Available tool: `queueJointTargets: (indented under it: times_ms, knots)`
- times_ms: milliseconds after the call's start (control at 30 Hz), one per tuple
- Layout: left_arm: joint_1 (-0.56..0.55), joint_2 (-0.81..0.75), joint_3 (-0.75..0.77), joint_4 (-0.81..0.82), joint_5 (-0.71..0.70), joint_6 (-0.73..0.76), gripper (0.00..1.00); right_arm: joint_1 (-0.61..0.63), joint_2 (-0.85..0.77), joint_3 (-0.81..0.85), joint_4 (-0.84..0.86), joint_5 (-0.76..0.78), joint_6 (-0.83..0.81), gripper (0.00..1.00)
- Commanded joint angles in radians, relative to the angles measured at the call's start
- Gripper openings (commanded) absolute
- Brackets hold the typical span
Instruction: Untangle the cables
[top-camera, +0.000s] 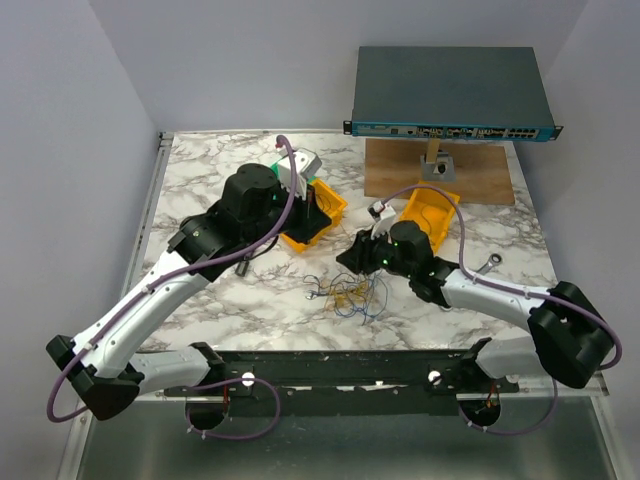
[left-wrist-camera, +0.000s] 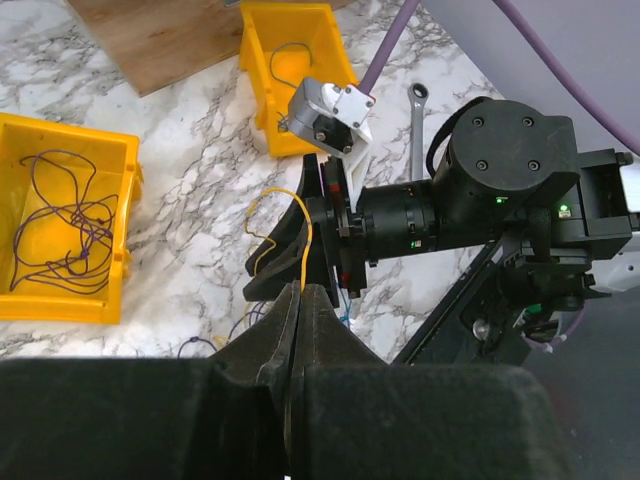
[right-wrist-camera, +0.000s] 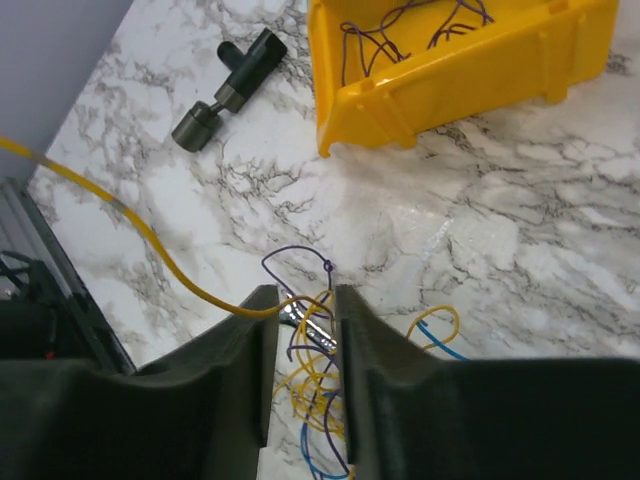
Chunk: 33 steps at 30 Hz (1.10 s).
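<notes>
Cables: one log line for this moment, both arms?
left fingers: shut on thin yellow wire | right fingers: open, straddling tangle of yellow, blue and purple wires | status: tangled

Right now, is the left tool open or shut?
Shut: the left tool has its fingers pressed together on a yellow cable, seen from the left wrist.

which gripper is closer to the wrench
Right. The right gripper is over the cables, the wrench lying to its right; the left gripper is further left, beyond the right one.
</notes>
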Motion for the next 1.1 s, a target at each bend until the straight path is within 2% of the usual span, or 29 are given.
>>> queueJointTargets:
  times_ms: [0,33,67,267,400,467,800,867,933,1000,1067]
  knots:
    - [0.035,-0.061,-0.003,-0.006,0.064,-0.033,0.00,0.019,-0.009,0.073,0.045,-0.002,-0.014,0.21]
    - [0.048,-0.069,-0.009,-0.008,0.064,-0.039,0.00,0.018,-0.030,0.089,0.022,0.014,-0.008,0.06]
    - [0.060,-0.075,-0.016,-0.010,0.064,-0.045,0.00,0.018,-0.059,0.107,-0.018,0.030,-0.002,0.01]
    - [0.152,-0.132,-0.132,0.060,0.141,-0.086,0.00,0.019,-0.243,0.323,-0.276,0.027,0.010,0.01]
    - [0.154,-0.164,-0.219,0.163,0.215,-0.105,0.00,0.019,-0.290,0.511,-0.435,-0.007,0.038,0.01]
    - [0.155,-0.179,-0.264,0.233,0.267,-0.126,0.00,0.019,-0.300,0.554,-0.475,-0.012,0.066,0.01]
    - [0.150,-0.250,-0.466,0.540,0.352,-0.157,0.00,0.019,-0.273,0.461,-0.519,-0.019,0.159,0.01]
    - [0.145,-0.244,-0.489,0.559,0.359,-0.153,0.09,0.019,-0.268,0.447,-0.517,-0.017,0.161,0.01]
    - [0.142,-0.237,-0.502,0.559,0.362,-0.145,0.38,0.018,-0.262,0.447,-0.523,-0.009,0.158,0.00]
    - [0.136,-0.237,-0.512,0.589,0.357,-0.135,0.59,0.019,-0.254,0.456,-0.539,-0.002,0.150,0.01]
    - [0.128,-0.235,-0.521,0.609,0.352,-0.120,0.65,0.019,-0.249,0.462,-0.545,-0.004,0.147,0.01]
